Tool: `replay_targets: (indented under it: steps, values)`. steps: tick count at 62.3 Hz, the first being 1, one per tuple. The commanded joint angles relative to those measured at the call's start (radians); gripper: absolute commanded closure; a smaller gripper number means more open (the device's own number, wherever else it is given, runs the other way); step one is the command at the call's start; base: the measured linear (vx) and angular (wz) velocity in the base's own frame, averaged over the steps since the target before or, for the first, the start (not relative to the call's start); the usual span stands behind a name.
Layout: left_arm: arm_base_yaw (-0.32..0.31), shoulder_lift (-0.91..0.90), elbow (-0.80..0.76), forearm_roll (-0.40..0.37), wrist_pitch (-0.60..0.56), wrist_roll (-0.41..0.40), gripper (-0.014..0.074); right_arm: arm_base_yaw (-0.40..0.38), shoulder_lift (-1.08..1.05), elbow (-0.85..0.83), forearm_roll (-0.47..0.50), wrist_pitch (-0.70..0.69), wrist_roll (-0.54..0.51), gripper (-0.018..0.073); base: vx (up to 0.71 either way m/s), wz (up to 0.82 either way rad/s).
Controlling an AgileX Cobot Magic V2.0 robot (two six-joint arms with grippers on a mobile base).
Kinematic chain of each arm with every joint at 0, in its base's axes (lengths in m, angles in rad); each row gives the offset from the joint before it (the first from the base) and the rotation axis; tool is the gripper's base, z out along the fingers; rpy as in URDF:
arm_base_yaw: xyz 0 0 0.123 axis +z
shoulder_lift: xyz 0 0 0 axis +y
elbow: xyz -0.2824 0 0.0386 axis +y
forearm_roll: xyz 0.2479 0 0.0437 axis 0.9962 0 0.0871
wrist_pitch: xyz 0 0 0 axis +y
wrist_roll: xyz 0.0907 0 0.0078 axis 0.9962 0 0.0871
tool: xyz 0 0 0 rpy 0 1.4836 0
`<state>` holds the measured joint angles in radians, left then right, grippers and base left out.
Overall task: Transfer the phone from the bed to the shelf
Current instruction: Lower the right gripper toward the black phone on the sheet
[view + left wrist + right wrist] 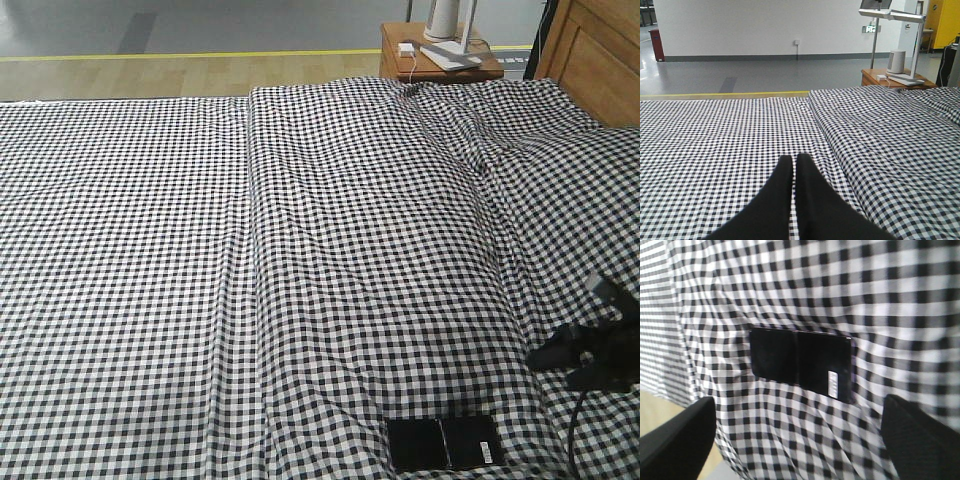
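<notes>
Right end effector (799, 402): black, two-fingered. It was released, its fingers (677, 440) spread wide to either side of the wrist view and gripping nothing. It hovered over the flat glossy black foldable phone (800, 361) without touching it.

Phone: it lay opened out flat on the sheet, with a crease down its middle and a small white sticker (832, 383) near one corner. In the front view it sat at the near edge of the bed, just left of the right end effector, which entered from the right border.

Left end effector (793, 160): black. It was clenched, its two fingers pressed together with only a thin seam between them and nothing held. It was poised low over the checked cloth, pointing toward the far side of the bed.

Large bed (300, 250): it was covered in a black-and-white gingham checked sheet. A long fold ran from front to back, and the cloth was rumpled and raised on the right-hand portion. A light wooden headboard (598, 50) stood at the far right corner.

Small orange-brown wooden nightstand (440, 68): it stood just past the bed's far edge, beside the headboard. It carried a white cylindrical object (445, 15), a flat white base (452, 57) and a small white block (406, 48).

Surroundings: a grey polished floor (740, 75) crossed by a yellow line (725, 94), with a plain white wall (765, 25) beyond.
</notes>
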<state>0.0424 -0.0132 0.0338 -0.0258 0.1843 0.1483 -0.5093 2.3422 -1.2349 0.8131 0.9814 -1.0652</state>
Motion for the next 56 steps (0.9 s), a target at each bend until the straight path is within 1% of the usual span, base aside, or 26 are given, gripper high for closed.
replay_targets:
  steps: [1, 8, 15, 32, 42, 56]
  values:
    - [-0.004, -0.013, -0.021, -0.009, -0.072, -0.006, 0.0595, -0.001, -0.004, -0.018, 0.084, 0.06, -0.069, -0.0058, 0.0, 0.0]
    - [-0.004, -0.013, -0.021, -0.009, -0.072, -0.006, 0.0595, 0.001, 0.063, -0.018, 0.118, 0.059, -0.133, -0.0055, 0.0, 0.0]
    - [-0.004, -0.013, -0.021, -0.009, -0.072, -0.006, 0.0595, 0.01, 0.122, -0.026, 0.131, 0.054, -0.171, -0.0052, 0.0, 0.0]
    - [-0.004, -0.013, -0.021, -0.009, -0.072, -0.006, 0.0595, 0.044, 0.242, -0.129, 0.142, 0.084, -0.166, -0.0041, 0.0, 0.0]
    - [-0.004, -0.013, -0.021, -0.009, -0.072, -0.006, 0.0595, 0.044, 0.269, -0.148, 0.142, 0.085, -0.169, -0.0038, 0.0, 0.0]
    - [-0.004, -0.013, -0.021, -0.009, -0.072, -0.006, 0.0595, 0.044, 0.325, -0.148, 0.158, 0.085, -0.197, -0.0036, 0.0, 0.0]
